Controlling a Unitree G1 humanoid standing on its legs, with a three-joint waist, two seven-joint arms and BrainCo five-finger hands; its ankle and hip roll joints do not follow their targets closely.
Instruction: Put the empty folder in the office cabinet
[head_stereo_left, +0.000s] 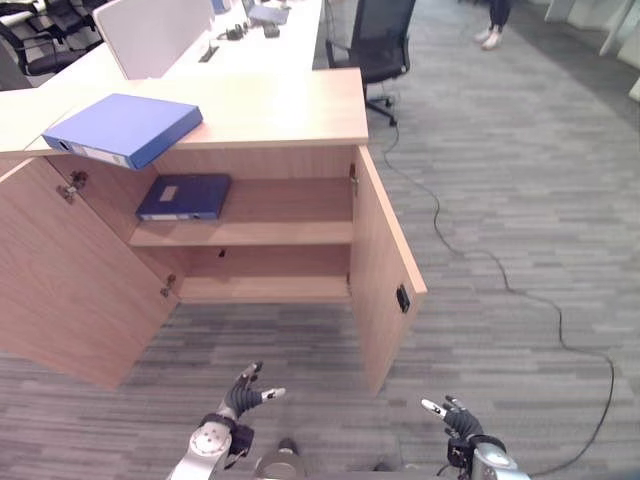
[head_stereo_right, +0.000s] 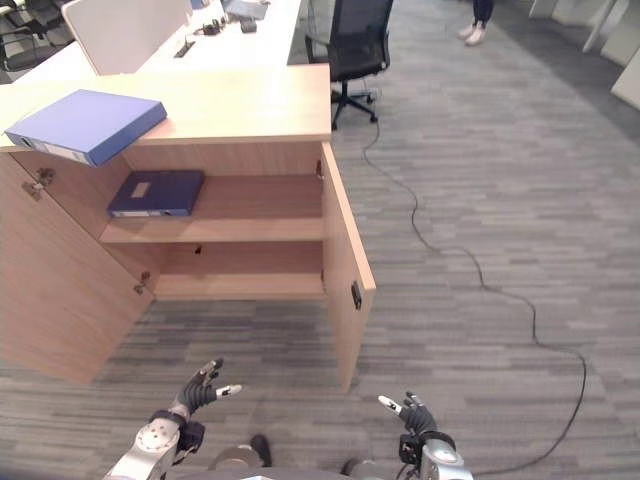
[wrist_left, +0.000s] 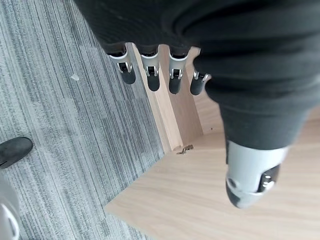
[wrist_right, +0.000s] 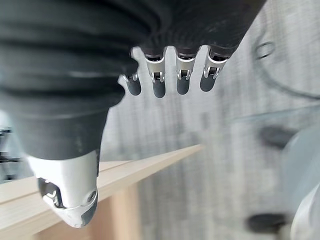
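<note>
Counting the folders gives two: a light blue folder (head_stereo_left: 125, 127) lying flat on the cabinet top (head_stereo_left: 270, 108), at its left end with one corner overhanging the front edge, and a dark blue folder (head_stereo_left: 184, 196) lying flat inside the office cabinet (head_stereo_left: 250, 235). Both cabinet doors stand open, the left door (head_stereo_left: 70, 275) swung wide to the left and the right door (head_stereo_left: 385, 265) reaching toward the near side. Inside are two levels; the dark blue folder sits on the upper shelf (head_stereo_left: 280, 230), toward its left, and the lower level holds nothing that can be made out. Which folder is the empty one cannot be told. Low and near, over the grey carpet (head_stereo_left: 500, 200), the left hand (head_stereo_left: 244, 394) and the right hand (head_stereo_left: 455, 415) hover with fingers straight and spread, thumbs apart, holding nothing. Both folders lie well apart from either hand, farther off and higher. Beyond the cabinet stand a black office chair (head_stereo_left: 378, 45) and a white desk (head_stereo_left: 240, 45).
</note>
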